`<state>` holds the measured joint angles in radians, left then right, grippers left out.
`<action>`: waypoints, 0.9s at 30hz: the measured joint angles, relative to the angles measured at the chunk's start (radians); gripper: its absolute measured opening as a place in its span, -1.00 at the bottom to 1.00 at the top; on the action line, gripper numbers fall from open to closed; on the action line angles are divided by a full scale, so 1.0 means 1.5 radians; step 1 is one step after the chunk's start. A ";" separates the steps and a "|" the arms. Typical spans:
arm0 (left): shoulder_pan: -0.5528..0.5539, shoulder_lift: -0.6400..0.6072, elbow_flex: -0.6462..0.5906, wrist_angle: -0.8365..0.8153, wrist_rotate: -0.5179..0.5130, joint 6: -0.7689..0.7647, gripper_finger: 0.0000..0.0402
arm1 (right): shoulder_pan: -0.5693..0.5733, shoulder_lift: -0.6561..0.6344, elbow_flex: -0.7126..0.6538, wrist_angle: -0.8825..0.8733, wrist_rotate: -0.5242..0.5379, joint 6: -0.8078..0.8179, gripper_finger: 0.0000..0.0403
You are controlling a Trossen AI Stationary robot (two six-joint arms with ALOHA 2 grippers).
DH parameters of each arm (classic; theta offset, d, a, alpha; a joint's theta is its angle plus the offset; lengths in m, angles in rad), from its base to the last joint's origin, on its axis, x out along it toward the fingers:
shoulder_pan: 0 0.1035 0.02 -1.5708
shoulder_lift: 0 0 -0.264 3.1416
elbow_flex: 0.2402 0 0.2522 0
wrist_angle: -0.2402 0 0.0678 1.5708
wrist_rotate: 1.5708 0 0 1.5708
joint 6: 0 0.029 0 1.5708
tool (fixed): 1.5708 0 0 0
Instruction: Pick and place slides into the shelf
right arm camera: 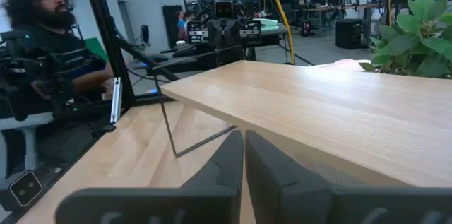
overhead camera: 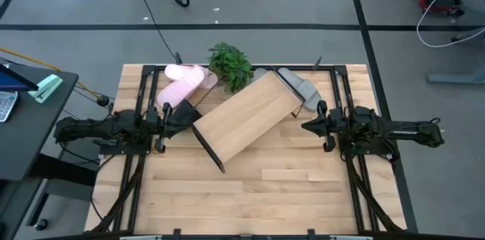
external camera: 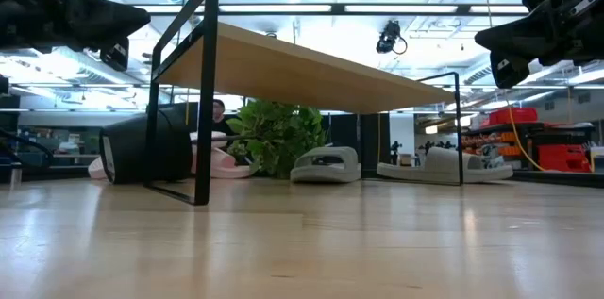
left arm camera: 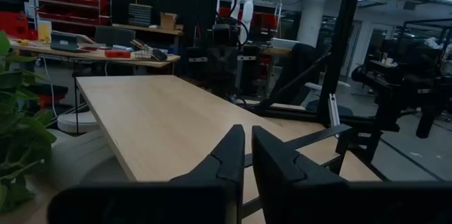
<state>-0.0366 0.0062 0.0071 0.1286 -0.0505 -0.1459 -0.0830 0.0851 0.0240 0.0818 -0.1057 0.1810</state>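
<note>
The shelf (overhead camera: 246,115), a light wooden board on a thin black frame (external camera: 201,101), stands slantwise mid-table on its frame legs. Two pale pink slides (overhead camera: 186,85) lie on the table behind its left end. Two light grey slides (overhead camera: 299,85) lie behind its right end, also seen in the low view (external camera: 326,164). My left gripper (overhead camera: 180,126) is shut and hovers at the board's left end, seen in its wrist view (left arm camera: 248,139). My right gripper (overhead camera: 305,126) is shut and hovers at the board's right end, seen in its wrist view (right arm camera: 244,143). Both are raised off the table.
A green leafy plant (overhead camera: 229,64) stands at the far edge between the two pairs of slides. A dark rounded thing (external camera: 146,143) sits by the shelf's left leg. A person (right arm camera: 42,19) sits beyond the table. The near half of the tabletop (overhead camera: 250,194) is bare wood.
</note>
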 joint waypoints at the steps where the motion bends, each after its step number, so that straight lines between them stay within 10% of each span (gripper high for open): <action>1: 0.000 0.000 0.000 0.000 0.000 0.000 -0.82 | 0.000 0.000 0.000 0.000 0.000 0.000 -0.89; 27: 0.000 0.000 0.000 0.000 0.000 0.000 -0.85 | 0.000 0.000 0.000 0.000 0.000 0.000 -0.89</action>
<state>-0.0368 0.0059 0.0071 0.1284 -0.0506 -0.1459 -0.0829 0.0853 0.0239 0.0817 -0.1055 0.1806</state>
